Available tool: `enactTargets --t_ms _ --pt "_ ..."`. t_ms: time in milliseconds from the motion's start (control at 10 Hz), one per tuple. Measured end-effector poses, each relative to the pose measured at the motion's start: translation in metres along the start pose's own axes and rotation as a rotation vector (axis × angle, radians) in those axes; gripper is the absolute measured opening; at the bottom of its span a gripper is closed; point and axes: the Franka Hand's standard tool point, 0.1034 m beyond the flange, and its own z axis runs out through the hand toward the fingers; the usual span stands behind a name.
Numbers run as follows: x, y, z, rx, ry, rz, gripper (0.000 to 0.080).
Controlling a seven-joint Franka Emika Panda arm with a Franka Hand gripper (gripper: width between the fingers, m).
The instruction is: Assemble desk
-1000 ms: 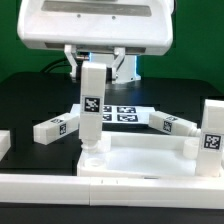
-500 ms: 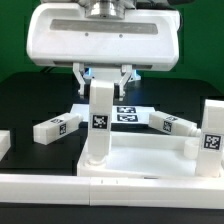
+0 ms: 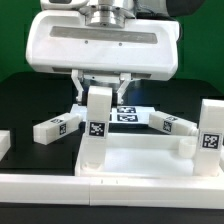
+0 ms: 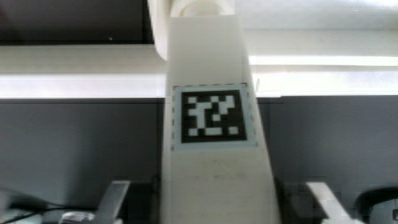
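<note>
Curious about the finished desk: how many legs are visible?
4, in the exterior view: middle leg standing on the desk panel under the gripper; left leg and right leg lying on the table behind; far-right leg upright at the edge. Others may be hidden.

Smooth white plastic leg point(image 3: 97, 130)

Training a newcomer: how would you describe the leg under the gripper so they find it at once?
Start at the big white panel in front. At its corner on the exterior view's left, one leg stands upright, held by the gripper. The lying legs rest behind the panel, and the other upright leg has no gripper over it.
</note>
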Motion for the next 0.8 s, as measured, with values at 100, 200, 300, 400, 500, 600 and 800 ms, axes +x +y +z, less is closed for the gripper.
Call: enactTargets --t_ms 100,200,300,400,500,600,800 --pt "-0.0002 -0.001 -0.0003 0.003 -0.004 0.008 0.0285" --pt "-0.0002 -0.0008 -0.0003 0.003 -0.004 0.008 0.0285" --pt "-0.0006 -0.0007 0.0001 0.003 -0.005 0.008 0.0285" --pt "-0.0008 -0.0006 0.0002 0.003 -0.005 0.008 0.0439" --pt "-0.0009 -0.0005 0.0003 0.003 -0.005 0.008 0.0599" --pt "-0.001 -0.0005 0.0004 0.003 -0.006 0.008 0.0599" --pt "-0.0034 -0.0048 0.0016 0.023 -0.039 0.02 0.0639"
